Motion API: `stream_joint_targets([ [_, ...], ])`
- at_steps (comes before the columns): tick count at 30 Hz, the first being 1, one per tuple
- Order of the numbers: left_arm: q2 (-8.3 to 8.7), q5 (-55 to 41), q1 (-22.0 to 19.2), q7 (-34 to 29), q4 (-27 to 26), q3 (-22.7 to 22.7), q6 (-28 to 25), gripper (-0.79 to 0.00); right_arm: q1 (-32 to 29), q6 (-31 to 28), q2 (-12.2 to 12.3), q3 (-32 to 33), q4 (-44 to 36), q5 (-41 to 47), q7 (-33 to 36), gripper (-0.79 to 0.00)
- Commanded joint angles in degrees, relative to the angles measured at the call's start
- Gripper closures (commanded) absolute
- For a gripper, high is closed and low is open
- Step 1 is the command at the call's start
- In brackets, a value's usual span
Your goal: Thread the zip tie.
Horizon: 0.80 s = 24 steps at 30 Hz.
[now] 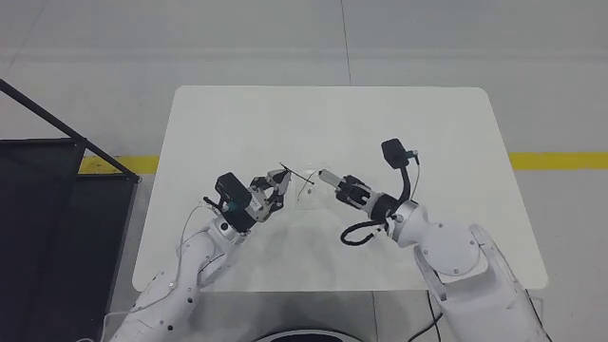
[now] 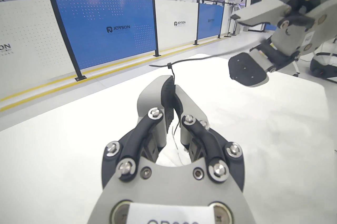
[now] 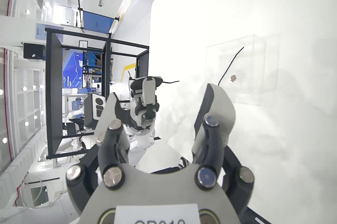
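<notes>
The zip tie (image 2: 170,66) is held above the white table (image 1: 427,133), between the two grippers near the table's front middle. The left gripper (image 2: 171,83), on a bent arm extending inward from the near-left, has its jaws together on the strap, and the tie's head stands just above the fingertips. The right gripper (image 1: 329,179) extends from the opposite side and points at the left one, jaws apart.

The left wrist view gives what the top view cannot: a level run of strap crosses the head, with a short end poking out one side and the long part running toward the right gripper's spread fingers. The right wrist view adds a clear box (image 3: 252,51) on the table and a thin black line at one fingertip — strap or not, I cannot tell.
</notes>
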Motion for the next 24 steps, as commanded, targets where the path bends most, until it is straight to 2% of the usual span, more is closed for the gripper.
stream_joint_targets([
  [1,0.19,-1.3,0.5,-0.9,-0.7,-0.8,-2.4,0.0,-1.2,-4.3,0.5,1.2,0.3,-0.7,2.7,-0.785],
  [3,0.35,-2.6,0.9,-1.7,-1.4,-1.5,-4.7,0.0,-2.0,-7.0,0.9,2.5,1.0,-1.7,4.6,-0.785],
  [5,0.47,-4.1,1.3,-2.7,-1.9,-2.2,-6.3,0.0,-2.8,-7.3,1.1,3.2,1.1,-2.6,4.0,-0.785],
  [15,0.43,-5.3,1.8,-3.2,-2.2,-2.5,-6.1,0.0,-2.9,-8.3,1.0,2.8,1.4,-2.6,3.8,-0.785],
  [18,0.3,-9.2,2.2,-5.3,-2.9,-2.7,-6.8,0.0,-2.0,-16.3,0.9,0.8,4.3,-3.0,3.5,-0.785],
  [22,0.13,-16.1,1.6,-9.5,-2.3,-3.0,-9.8,0.0,-1.7,-33.7,0.9,-1.2,10.0,-2.6,1.0,-0.785],
  [24,0.04,-19.5,1.3,-11.8,-2.0,-3.0,-11.2,0.0,-1.0,-40.3,0.9,-1.4,13.4,-0.8,1.6,-0.785],
])
